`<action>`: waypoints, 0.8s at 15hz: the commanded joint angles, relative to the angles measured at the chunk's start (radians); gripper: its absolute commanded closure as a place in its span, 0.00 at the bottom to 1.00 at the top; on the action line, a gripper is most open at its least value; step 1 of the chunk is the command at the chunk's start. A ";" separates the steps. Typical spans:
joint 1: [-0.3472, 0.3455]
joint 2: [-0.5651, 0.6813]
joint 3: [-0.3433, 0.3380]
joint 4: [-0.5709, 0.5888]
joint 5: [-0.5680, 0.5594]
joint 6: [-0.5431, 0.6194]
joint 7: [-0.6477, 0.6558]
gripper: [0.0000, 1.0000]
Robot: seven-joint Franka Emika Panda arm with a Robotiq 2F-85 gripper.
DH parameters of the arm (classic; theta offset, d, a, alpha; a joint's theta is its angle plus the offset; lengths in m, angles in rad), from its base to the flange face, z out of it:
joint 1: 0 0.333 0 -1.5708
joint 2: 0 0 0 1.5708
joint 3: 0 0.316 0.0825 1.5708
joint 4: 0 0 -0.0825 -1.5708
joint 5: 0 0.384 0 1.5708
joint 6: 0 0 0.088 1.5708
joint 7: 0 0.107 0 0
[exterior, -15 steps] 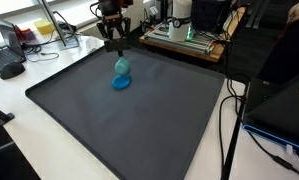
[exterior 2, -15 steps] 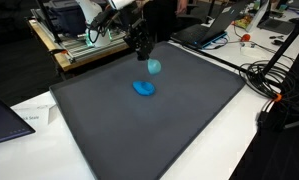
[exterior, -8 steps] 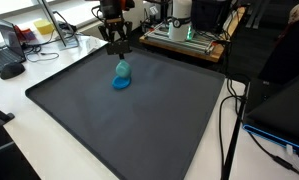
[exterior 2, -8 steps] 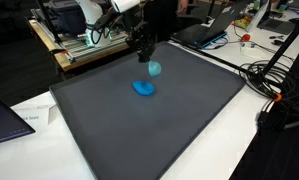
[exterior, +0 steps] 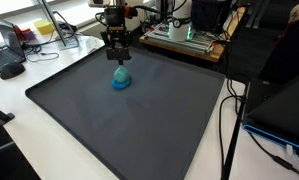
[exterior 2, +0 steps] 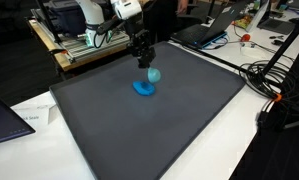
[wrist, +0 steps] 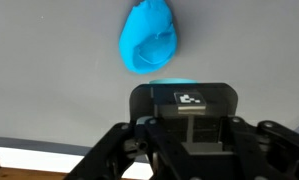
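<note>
Grip looks decent from where I'm standing: the tool [exterior 2: 145,60] is pinched about halfway shut on a pale teal piece [exterior 2: 153,75], which hangs under the fingertips over the far half of the dark mat [exterior: 139,130] that covers the surface [exterior: 9,95]. Right below it a blue piece [exterior 2: 143,89] lies flat on the mat. In both exterior views the two look close, but they're not touching. The wrist view isn't much help for the held one. It shows the blue piece [wrist: 149,40] fine, but only a teal sliver peeks out past the tool body. If I were driving, I'd go slow and straight along the vertical, wrist plumb, no sideways drift, since a nudge would probably skate that blue piece across the smooth mat. I'd also check alignment from both outside cameras, because each one alone fools you on depth. And I wouldn't loosen the pinch until the teal piece is clearly resting on something.
</note>
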 commanded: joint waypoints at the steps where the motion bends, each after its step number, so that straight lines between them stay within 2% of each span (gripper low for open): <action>1: 0.007 0.013 0.012 -0.017 0.041 0.074 -0.009 0.78; 6: -0.001 0.049 0.035 -0.009 0.116 0.124 -0.038 0.78; 12: -0.013 0.071 0.076 0.001 0.322 0.128 -0.164 0.78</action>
